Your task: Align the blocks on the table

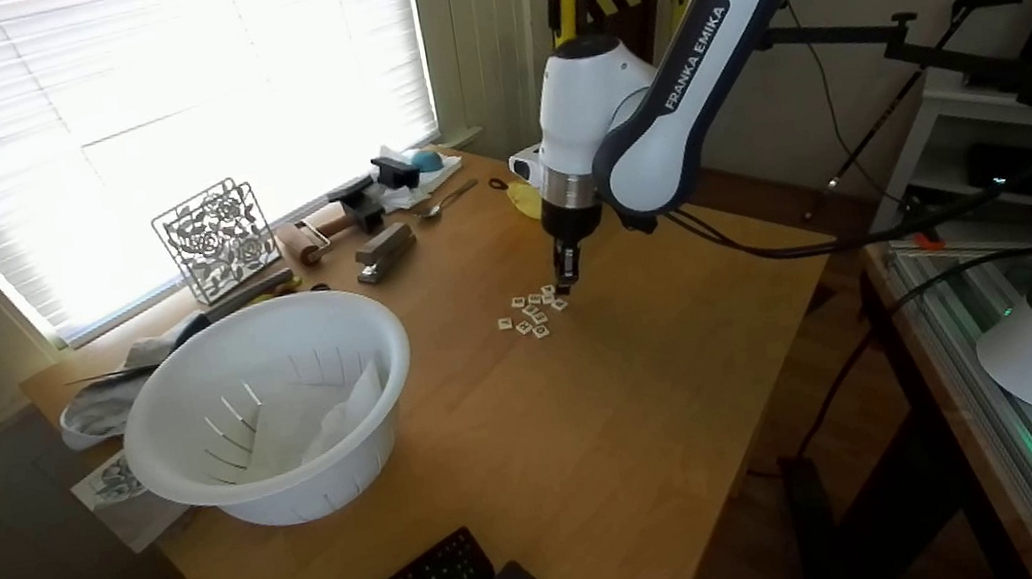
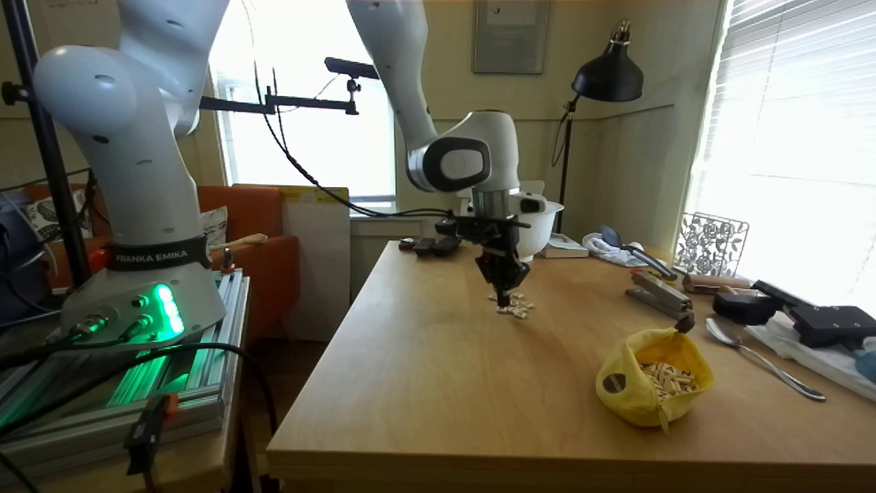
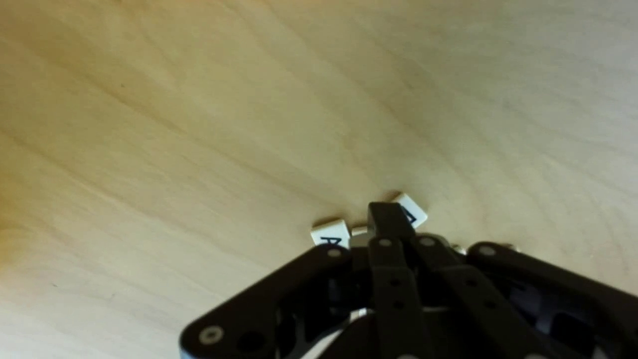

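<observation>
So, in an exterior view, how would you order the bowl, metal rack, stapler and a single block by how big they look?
Largest to smallest, in an exterior view:
1. Bowl
2. Metal rack
3. Stapler
4. Block; these look about alike, so I won't rank them among themselves.

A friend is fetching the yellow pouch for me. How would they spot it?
In an exterior view, find the wooden table and its near end. There, pictured left of the metal spoon, sits the yellow pouch. Unlike its neighbours, it is open-topped and holds small pale tiles.
</observation>
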Robot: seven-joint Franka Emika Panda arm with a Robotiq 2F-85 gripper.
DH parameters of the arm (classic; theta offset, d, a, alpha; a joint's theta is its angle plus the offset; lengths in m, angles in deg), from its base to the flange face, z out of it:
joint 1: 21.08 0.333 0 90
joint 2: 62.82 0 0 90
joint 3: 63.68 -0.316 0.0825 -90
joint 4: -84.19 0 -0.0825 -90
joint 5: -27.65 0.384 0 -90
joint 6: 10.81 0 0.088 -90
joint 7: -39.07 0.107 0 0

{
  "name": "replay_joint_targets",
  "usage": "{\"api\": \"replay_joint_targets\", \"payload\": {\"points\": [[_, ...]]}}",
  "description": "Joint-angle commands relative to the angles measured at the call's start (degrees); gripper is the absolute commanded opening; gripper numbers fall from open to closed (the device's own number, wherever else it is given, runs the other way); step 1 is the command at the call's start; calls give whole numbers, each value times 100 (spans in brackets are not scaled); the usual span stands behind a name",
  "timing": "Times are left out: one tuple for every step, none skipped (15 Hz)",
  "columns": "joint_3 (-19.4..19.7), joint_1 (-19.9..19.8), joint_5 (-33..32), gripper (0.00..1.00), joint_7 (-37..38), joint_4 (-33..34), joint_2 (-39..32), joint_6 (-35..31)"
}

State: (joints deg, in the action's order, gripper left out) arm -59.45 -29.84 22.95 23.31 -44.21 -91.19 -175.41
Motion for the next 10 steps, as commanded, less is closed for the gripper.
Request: {"api": "replay_joint_targets", "payload": {"points": [[-154,-113,-5,0,19,166,-202,-104],[-156,-106,-20,0,18,180,-228,-107],[-172,-115,-21,0,4,201,-257,-93],[-179,-118,-26,0,-3,213,-284,-84],[-180,-115,-35,0,-5,226,-310,-85],[-183,-114,-42,0,-10,248,-341,-73],[-194,-120,-38,0,-15,263,-359,-64],[-186,-109,-40,0,1,275,-368,-51],[-171,-84,-39,0,40,278,-372,-25],[-214,-113,-2,0,29,284,-367,18]]}}
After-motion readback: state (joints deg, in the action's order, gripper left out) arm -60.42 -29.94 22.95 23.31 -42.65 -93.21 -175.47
